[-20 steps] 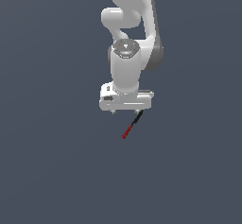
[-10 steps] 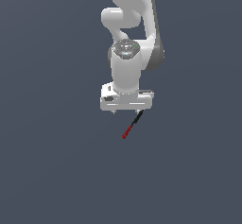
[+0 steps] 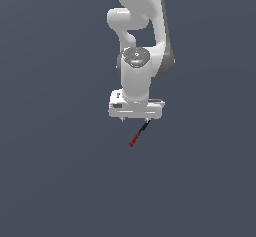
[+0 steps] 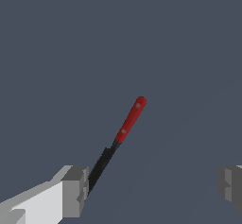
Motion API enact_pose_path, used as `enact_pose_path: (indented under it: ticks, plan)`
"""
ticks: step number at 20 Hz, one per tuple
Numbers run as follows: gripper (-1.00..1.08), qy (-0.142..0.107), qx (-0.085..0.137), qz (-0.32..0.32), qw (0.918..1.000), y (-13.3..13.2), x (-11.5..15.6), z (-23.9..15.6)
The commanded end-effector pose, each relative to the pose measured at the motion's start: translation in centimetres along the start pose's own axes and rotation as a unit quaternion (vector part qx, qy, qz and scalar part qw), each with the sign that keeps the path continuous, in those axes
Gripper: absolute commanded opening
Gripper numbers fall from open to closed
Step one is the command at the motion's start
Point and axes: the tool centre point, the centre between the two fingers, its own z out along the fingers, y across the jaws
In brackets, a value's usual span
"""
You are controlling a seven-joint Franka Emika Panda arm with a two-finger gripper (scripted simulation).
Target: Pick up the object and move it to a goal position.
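The object is a thin stick, red along about half its length and black along the rest, lying on the dark grey floor. In the exterior view my gripper hangs over it, and the stick's black end sits under the hand's edge on the exterior view's right. In the wrist view the stick lies slanted, its black end right beside one fingertip. The other fingertip is far off to the side. My gripper is open wide and holds nothing.
The white arm rises behind the hand toward the top of the exterior view. The dark grey floor lies all around.
The hand has shifted only very slightly over the stick. The stick lies where it was and the fingers are still apart.
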Motion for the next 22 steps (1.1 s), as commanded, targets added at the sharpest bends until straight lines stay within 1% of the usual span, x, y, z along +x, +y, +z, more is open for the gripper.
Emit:
enact_pose_path:
  ticks: [1, 6, 10, 17, 22]
  plan:
    - [1.00, 0.000, 0.000, 0.019, 0.9998, -0.3, -0.2, 0.7]
    - [1.00, -0.001, -0.002, 0.068, 0.9977, -1.1, -0.7, 2.4]
    - [1.00, -0.001, -0.003, 0.115, 0.9934, -1.8, -1.2, 4.0]
    - [1.00, 0.000, -0.007, 0.194, 0.9810, -2.9, -2.2, 6.6]
    - [1.00, 0.001, -0.010, 0.236, 0.9716, -3.4, -2.8, 8.0]
